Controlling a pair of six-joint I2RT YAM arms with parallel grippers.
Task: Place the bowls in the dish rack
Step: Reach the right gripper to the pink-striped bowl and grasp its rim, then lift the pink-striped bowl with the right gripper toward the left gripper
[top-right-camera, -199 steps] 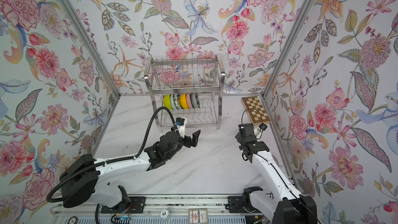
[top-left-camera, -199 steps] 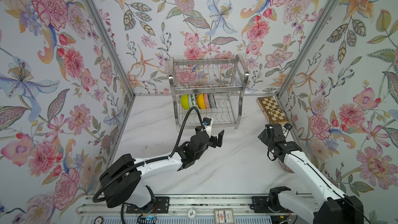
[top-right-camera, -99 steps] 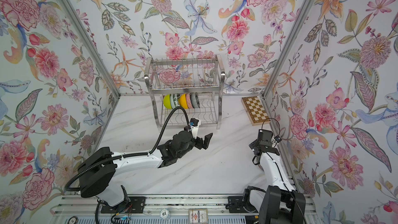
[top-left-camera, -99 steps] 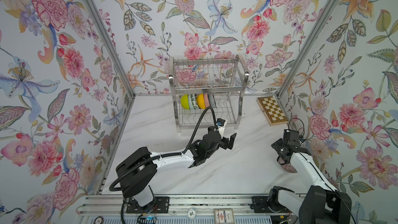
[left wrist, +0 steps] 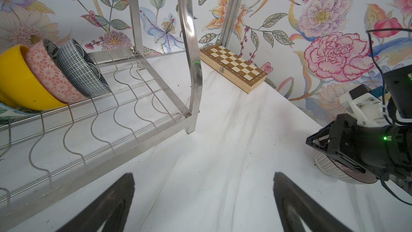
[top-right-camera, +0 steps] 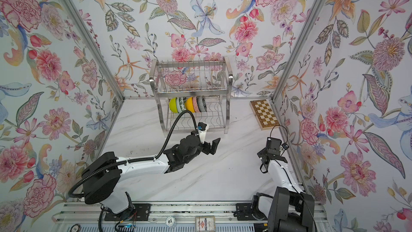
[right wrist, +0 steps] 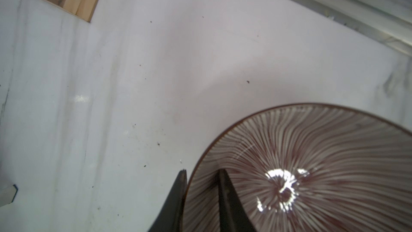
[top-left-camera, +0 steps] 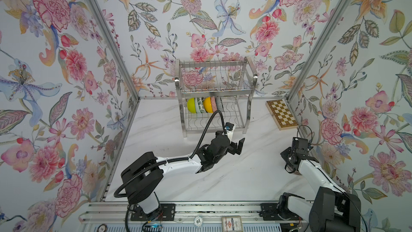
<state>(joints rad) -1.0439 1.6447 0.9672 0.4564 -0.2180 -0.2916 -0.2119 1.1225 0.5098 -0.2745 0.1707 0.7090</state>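
left arm (top-left-camera: 178, 166): white links, black joints | black corrugated hose (top-left-camera: 201, 139) ran along it | white camera mount (top-left-camera: 230, 130) at wrist, blue spot | left gripper (left wrist: 203, 173): black tapered fingers | right arm (top-left-camera: 312, 172): white link, black housings, thin black cables | white bracket (left wrist: 361, 106) with screws | green light (left wrist: 385, 144) on black housing

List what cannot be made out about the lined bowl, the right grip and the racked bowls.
Lined bowl: cropped by the right wrist view's edges; almost wholly under the right arm in both top views.
Right gripper: jaws straddle the rim; whether they press it is unclear.
Racked bowls: the dish rack's upper tier hides their tops in both top views.
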